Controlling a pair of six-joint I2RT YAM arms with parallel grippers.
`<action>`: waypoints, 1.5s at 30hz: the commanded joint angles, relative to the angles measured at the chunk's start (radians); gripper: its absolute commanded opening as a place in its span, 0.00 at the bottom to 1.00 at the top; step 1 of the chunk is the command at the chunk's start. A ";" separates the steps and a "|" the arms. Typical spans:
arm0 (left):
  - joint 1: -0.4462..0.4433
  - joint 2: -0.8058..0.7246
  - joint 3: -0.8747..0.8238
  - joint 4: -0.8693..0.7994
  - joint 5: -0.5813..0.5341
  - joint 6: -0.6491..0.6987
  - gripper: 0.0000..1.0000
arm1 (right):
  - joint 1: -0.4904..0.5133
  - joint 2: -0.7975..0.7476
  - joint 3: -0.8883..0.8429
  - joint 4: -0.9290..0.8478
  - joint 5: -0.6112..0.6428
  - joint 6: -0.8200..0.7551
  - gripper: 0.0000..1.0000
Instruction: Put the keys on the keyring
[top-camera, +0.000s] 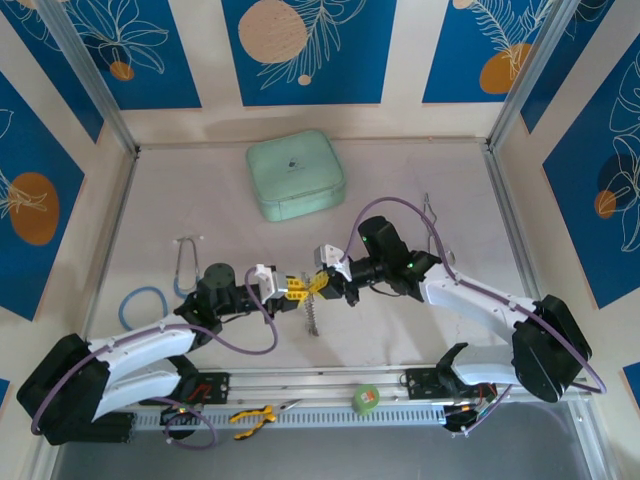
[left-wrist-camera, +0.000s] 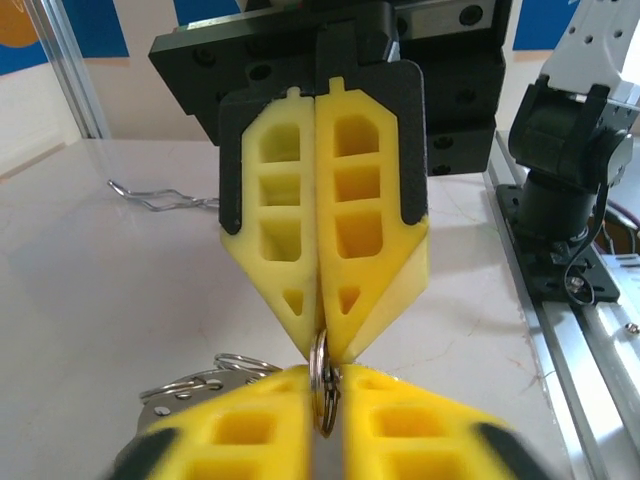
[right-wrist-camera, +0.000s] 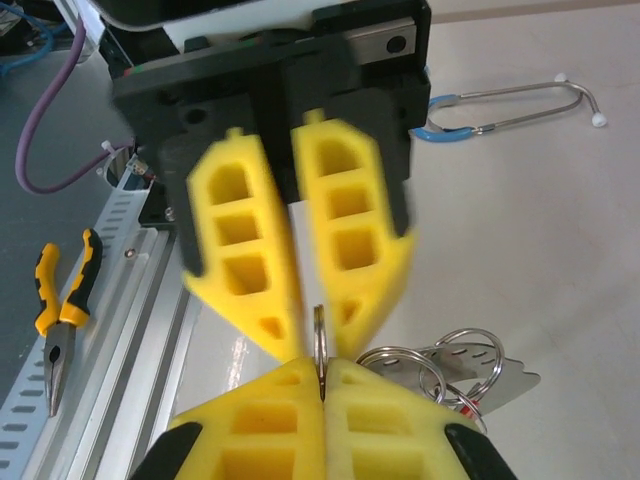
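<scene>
Right wrist view — right end effector (right-wrist-camera: 321, 372) clamped on the keyring (right-wrist-camera: 319, 324), left end effector (right-wrist-camera: 318, 347) slightly apart around it; seemingly a regrip — next, fetching the keys (right-wrist-camera: 505, 380).

No legible text (case (top-camera: 296, 176) logo too small).

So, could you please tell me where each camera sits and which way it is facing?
Top external: above and behind the bases, looking down at the table; both arms show, left hand meeting right hand.
Left wrist: on the left arm, facing the right hand past its own fingertips.
Right wrist: the mirror, facing the left hand.
Both wrist views share the silver ring between the fingertips.
</scene>
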 joint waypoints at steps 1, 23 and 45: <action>-0.005 -0.037 0.028 -0.043 -0.030 0.012 0.24 | 0.007 0.002 0.058 -0.107 -0.002 -0.058 0.00; -0.005 -0.056 0.129 -0.291 -0.022 0.091 0.12 | 0.129 0.091 0.295 -0.427 0.172 -0.254 0.00; -0.004 -0.112 0.012 -0.109 -0.035 0.046 0.00 | 0.073 -0.281 -0.164 0.066 0.408 0.261 0.43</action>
